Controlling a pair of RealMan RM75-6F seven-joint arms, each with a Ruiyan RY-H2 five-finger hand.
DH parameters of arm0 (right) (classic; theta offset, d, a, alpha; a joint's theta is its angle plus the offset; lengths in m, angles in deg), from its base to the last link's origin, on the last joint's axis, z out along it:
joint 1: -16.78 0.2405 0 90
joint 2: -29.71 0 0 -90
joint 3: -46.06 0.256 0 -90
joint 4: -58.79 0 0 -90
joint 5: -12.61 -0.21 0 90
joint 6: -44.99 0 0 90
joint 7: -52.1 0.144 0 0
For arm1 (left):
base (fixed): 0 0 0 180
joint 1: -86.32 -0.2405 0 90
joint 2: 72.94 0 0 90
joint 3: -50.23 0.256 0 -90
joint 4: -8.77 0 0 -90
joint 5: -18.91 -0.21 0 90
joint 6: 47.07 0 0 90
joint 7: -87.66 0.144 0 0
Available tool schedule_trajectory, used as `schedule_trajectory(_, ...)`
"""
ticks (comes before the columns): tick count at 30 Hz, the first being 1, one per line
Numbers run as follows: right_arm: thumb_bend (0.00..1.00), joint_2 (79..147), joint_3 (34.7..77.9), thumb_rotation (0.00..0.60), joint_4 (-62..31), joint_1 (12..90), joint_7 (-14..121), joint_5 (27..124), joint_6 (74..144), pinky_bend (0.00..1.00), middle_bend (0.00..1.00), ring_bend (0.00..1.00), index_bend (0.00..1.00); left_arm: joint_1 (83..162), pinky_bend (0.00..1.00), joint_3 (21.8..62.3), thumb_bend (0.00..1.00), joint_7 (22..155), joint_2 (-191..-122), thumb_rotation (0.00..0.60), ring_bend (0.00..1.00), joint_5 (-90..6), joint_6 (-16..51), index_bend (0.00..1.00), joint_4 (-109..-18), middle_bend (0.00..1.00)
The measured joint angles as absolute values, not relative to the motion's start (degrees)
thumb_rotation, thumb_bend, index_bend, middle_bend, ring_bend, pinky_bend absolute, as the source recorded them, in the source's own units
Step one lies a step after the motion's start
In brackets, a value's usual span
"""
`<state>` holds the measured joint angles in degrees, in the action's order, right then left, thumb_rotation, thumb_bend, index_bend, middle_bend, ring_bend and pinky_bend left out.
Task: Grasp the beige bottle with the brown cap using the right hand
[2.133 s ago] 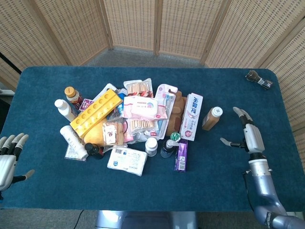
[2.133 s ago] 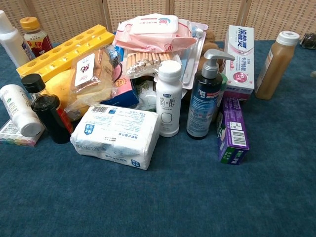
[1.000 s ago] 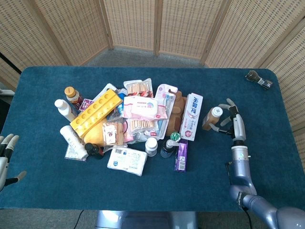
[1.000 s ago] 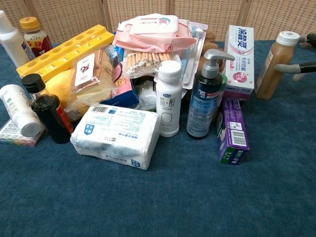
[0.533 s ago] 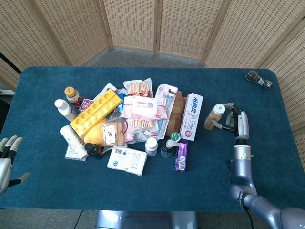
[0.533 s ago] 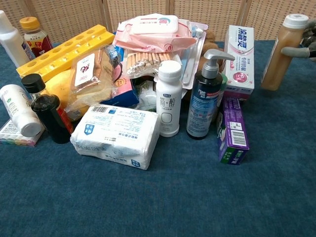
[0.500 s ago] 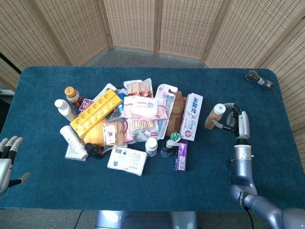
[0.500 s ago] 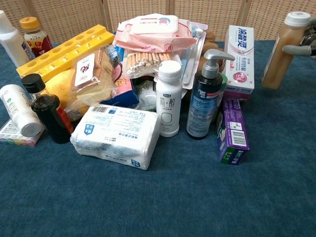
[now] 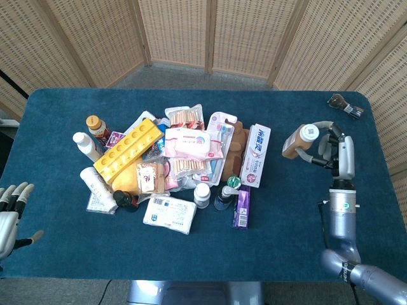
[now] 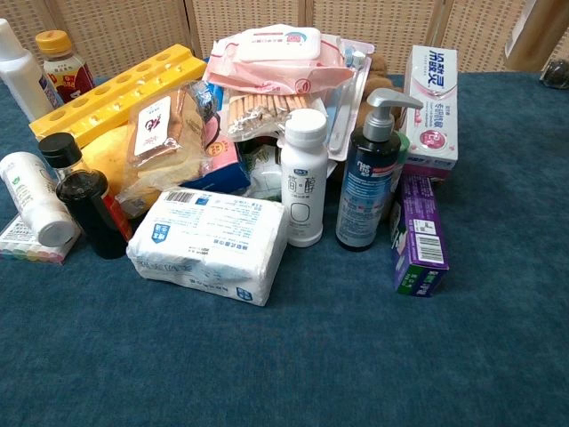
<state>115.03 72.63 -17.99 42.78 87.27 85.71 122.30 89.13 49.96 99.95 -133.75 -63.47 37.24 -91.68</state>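
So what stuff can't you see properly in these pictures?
- Bottle in the right hand: in the head view the fingers hide part of it; in the chest view only a tan sliver shows at the top right corner.
- Left hand: cut off by the left edge in the head view.
- Small dark object at the table's far right corner: too small to identify.
- Brown item behind the toothpaste box: mostly covered.

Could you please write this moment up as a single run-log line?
right hand: grips bottle, tilted, clear of table | left hand: open, idle at table's near-left edge | pile: mid-table
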Motion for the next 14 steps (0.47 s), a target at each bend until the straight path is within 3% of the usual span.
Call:
schedule_trajectory(7,0.05,109.85,75.08,0.600,-29.81,42.11,79.32,85.17,125.00,0.90,0.77,0.79,0.60,89.51,0.00,49.68,0.00,96.72,-134.18,0.600,0.00,-63.38,36.28,0.00,-89.21,0.00)
schedule_trajectory(14,0.05,108.50,75.73,0.600,-33.55,42.32,75.23,84.11,126.00,0.90,0.77,0.79,0.60,89.92,0.00,49.40,0.00,94.07,-134.62,0.600,0.00,-63.14,35.31,0.00,-86.96,0.00)
